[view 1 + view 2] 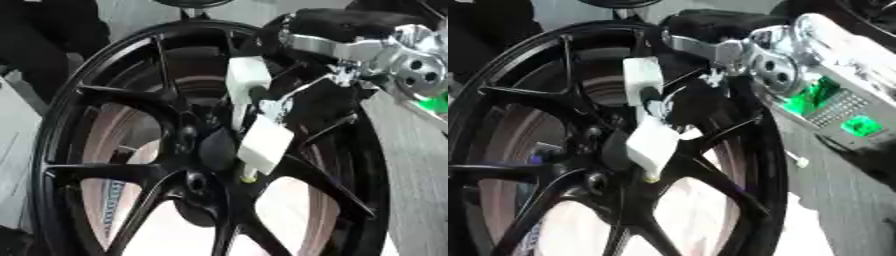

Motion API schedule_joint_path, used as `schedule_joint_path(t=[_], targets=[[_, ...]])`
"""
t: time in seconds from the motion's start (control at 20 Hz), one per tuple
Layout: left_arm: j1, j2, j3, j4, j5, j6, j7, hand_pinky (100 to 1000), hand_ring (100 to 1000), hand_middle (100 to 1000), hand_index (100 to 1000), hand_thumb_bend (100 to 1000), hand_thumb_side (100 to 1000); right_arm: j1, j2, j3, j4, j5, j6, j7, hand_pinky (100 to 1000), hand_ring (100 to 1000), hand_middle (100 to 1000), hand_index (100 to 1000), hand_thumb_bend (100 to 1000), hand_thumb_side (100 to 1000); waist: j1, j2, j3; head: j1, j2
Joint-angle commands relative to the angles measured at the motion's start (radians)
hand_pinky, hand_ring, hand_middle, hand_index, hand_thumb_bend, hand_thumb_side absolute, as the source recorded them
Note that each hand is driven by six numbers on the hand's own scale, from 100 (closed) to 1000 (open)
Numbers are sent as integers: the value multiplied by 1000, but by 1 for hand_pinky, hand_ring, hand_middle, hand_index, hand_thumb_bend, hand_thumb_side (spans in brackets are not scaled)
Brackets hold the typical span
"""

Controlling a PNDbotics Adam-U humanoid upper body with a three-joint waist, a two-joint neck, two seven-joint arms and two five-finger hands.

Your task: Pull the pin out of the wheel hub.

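A black spoked wheel point(114, 172) lies flat and fills both views, its hub point(214, 150) near the middle. My right hand point(710, 95) reaches in from the upper right, black with a silver wrist, and its dark-tipped fingers point(265, 142) reach in to white blocks by the hub. A small yellowish pin end point(250, 178) pokes out just below the lower white block. A second white block point(248, 75) sits higher, over an upper spoke. The left hand shows in neither view.
Lug holes point(194, 182) ring the hub. My silver forearm with green lights point(833, 107) crosses the wheel's right rim. Grey floor point(420, 165) lies to the right of the wheel, and dark shapes stand at the upper left.
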Motion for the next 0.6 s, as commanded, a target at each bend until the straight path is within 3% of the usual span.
schedule_joint_path(t=[0.05,0.2,0.6], targets=[[-9,12,-1,-17,-1,1,-2,646,512,541,710,169,394,2,-34,-12,-28,-24,43,24,906,865,764,845,100,322,7,-17,4,-2,-12],[-10,12,-1,-17,-1,1,-2,646,512,541,710,167,394,9,-42,-17,-48,-46,47,7,903,860,742,834,100,312,6,-17,6,-2,-14],[-13,11,-1,-17,-1,3,-3,647,512,541,709,155,393,18,-46,-16,-54,-57,60,-11,897,815,545,716,100,322,2,-16,14,-1,-16]])
